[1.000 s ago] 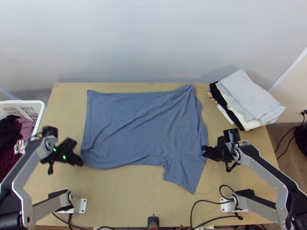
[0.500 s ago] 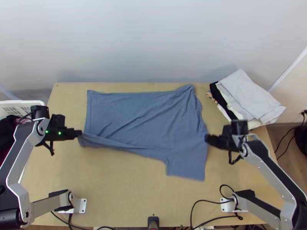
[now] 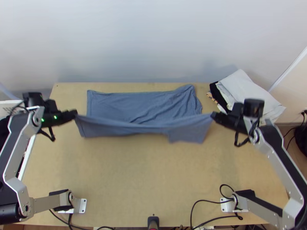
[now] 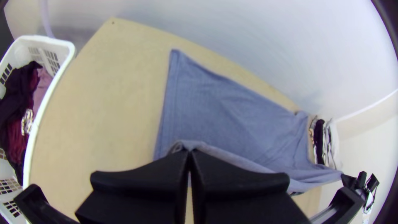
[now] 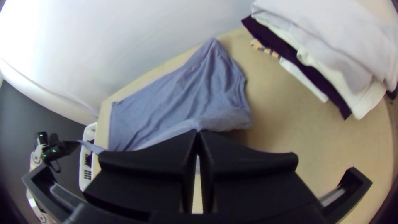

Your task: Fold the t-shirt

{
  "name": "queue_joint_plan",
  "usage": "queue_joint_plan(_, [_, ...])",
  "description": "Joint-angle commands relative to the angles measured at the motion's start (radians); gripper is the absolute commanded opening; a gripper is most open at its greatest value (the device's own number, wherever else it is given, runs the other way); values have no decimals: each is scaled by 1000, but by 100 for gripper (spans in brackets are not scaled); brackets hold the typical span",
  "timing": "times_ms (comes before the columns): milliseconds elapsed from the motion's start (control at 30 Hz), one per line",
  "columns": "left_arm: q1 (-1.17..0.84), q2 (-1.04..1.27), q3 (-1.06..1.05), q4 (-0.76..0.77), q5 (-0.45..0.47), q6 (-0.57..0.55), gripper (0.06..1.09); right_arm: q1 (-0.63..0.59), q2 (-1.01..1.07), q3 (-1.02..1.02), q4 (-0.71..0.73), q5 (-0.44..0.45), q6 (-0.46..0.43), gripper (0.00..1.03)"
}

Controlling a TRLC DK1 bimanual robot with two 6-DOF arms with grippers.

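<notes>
In the top view my left gripper [image 3: 74, 114] is shut on the near-left part of the blue t-shirt [image 3: 142, 103], and my right gripper [image 3: 213, 115] is shut on its right side. The near part hangs raised between them, sagging in the middle, with a sleeve dangling near the right. The far part lies spread on the table. In the left wrist view, cloth of the t-shirt [image 4: 224, 103] bunches at the closed tips of my left gripper [image 4: 190, 152]. The right wrist view has my right gripper [image 5: 198, 133] pinching the t-shirt [image 5: 178, 99].
A stack of folded clothes [image 3: 249, 96] lies at the table's back right, close beyond the right gripper. A white basket [image 4: 45, 95] with dark and pink clothes stands left of the table [image 3: 134, 184]. A wall rises behind.
Both grippers have moved up the picture, spreading slightly apart, with the t-shirt's near part lifted. The near edge and the sleeve have left their earlier place on the table.
</notes>
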Motion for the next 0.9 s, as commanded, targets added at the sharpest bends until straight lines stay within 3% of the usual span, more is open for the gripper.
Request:
queue_joint_plan(0, [8,22,152,20,-27,-57,10,12,91,202,-58,53,-127,3])
queue_joint_plan(300, [-35,107,463,23,-228,-50,10,-29,380,749,-218,52,-233,3])
queue_joint_plan(433, [-39,156,565,15,-282,-39,10,-52,492,935,-265,-31,-265,3])
queue_joint_plan(600, [-34,213,715,3,-360,-23,10,-69,627,1202,-384,-65,-362,3])
queue_joint_plan(700, [-32,229,819,-5,-392,-23,10,-87,639,1274,-367,-148,-443,3])
queue_joint_plan(867, [-34,214,951,-8,-438,-11,10,-92,570,1314,-296,-155,-405,3])
